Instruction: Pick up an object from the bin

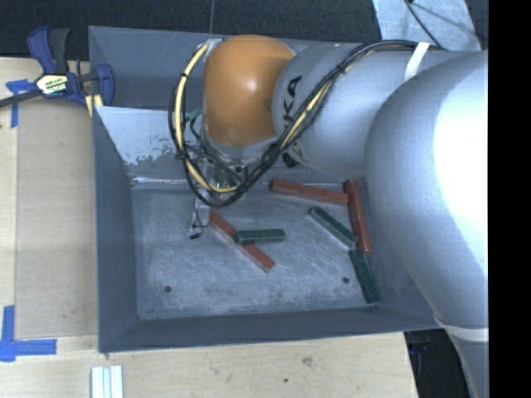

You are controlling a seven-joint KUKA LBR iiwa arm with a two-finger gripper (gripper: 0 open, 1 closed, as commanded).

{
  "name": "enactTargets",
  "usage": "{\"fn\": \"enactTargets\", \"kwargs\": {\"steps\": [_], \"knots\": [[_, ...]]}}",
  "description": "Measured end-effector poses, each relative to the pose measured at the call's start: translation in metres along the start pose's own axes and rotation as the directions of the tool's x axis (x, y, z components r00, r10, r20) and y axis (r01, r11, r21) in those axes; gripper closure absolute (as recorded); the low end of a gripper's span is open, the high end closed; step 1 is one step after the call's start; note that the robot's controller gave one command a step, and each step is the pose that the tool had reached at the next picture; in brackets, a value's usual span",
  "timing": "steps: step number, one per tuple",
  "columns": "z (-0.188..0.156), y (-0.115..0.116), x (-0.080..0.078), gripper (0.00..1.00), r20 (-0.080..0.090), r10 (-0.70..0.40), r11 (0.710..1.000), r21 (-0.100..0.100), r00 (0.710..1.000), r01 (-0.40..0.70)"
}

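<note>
My gripper (pixel 197 226) hangs below the orange cover over the left middle of the bin floor, its tip just left of the upper end of a reddish-brown stick (pixel 241 242). That stick lies slanted down to the right. A short dark green stick (pixel 260 236) lies across it. Nothing shows between the fingers.
More sticks lie at the right of the bin: a reddish-brown one (pixel 307 191) near the back, another reddish-brown one (pixel 358 215) standing lengthwise, a dark green one (pixel 333 225) slanted, and a dark green one (pixel 364 277) near the right wall. The arm covers the bin's back right.
</note>
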State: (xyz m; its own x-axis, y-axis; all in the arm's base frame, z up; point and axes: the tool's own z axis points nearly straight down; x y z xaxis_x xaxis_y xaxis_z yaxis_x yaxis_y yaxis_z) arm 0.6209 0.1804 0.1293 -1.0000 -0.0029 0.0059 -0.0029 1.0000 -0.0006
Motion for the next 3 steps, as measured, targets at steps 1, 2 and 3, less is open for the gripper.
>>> {"fn": "enactTargets", "kwargs": {"steps": [1,2,3], "knots": [[0.063,-0.085,0.040,0.00,0.001,-0.034,0.999,0.004,0.999,0.034],[0.058,-0.079,0.037,1.00,0.011,-0.038,0.999,-0.001,0.999,0.038],[-0.078,-0.093,0.014,1.00,0.019,-0.020,1.000,-0.001,1.000,0.020]]}}
